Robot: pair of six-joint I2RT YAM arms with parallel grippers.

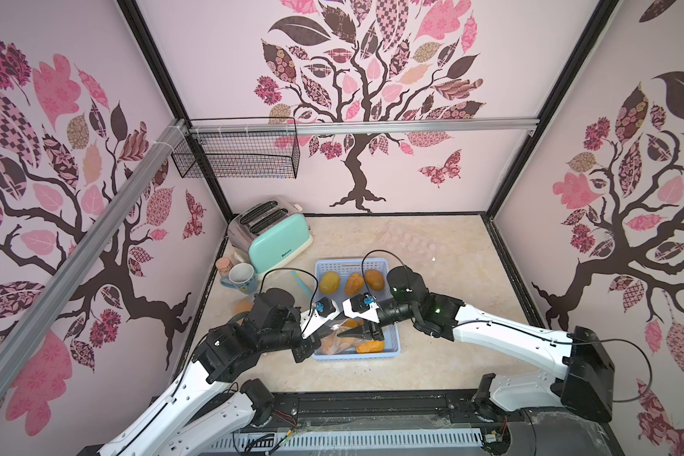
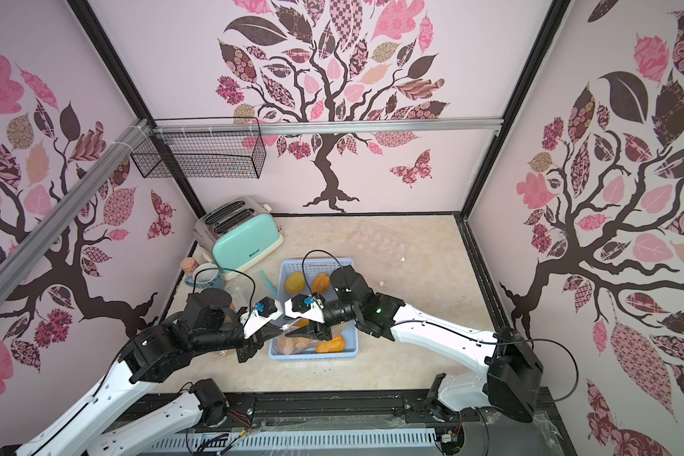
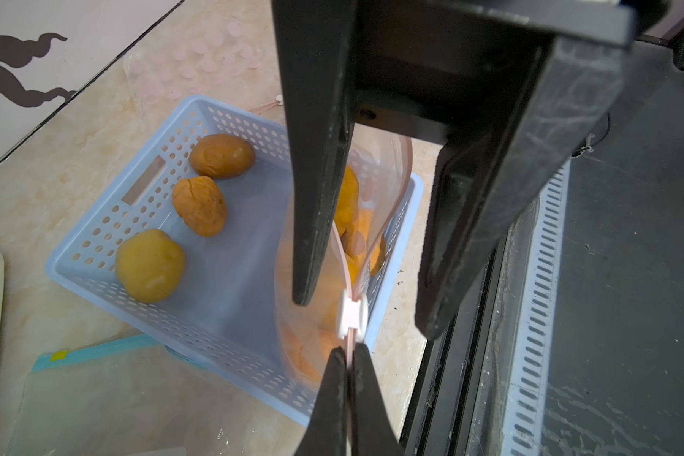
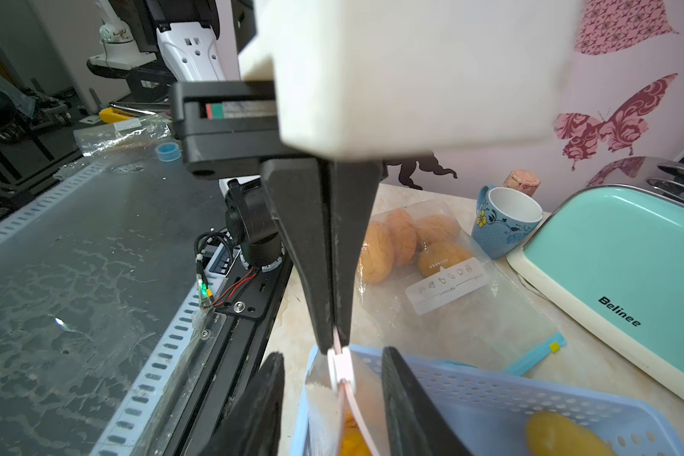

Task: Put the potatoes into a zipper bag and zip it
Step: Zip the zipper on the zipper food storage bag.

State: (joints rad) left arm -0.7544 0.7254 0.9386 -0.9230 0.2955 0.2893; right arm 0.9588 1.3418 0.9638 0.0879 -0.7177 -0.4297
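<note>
Black fingers of the left gripper [image 3: 348, 352] sit closest in the left wrist view. They are pressed tight together on the pink zip strip at one end of a clear plastic zipper bag [image 3: 386, 177]. Just beyond that pinch sits the bag's small white slider [image 3: 350, 316]. Past the slider the two pink strips part, so the mouth of the bag gapes open.

The right gripper [image 3: 368, 318] comes down over the same spot with its jaws apart. One finger stands close beside the slider and the other is well clear of it. Neither touches the slider, and the gripper holds nothing.

The zipper bag hangs from the left gripper's hold inside a pale blue perforated plastic basket [image 3: 107, 221], at the end nearer the robot. It contains several orange-yellow, wrinkled potatoes [image 3: 348, 197]. Three loose potatoes [image 3: 200, 205] lie in a row at the far end of the basket, two of them against each other. In both top views one more potato [image 1: 370, 346] lies on the basket floor just beside the bag, below the right gripper.

The basket rests on a beige marble-patterned table [image 1: 443, 316]. To the robot's left of it, a second clear bag with a blue zip [image 4: 470, 319] lies flat with potatoes inside. That bag is near a blue floral mug [image 4: 502, 225] and a mint-green toaster [image 4: 624, 272].
</note>
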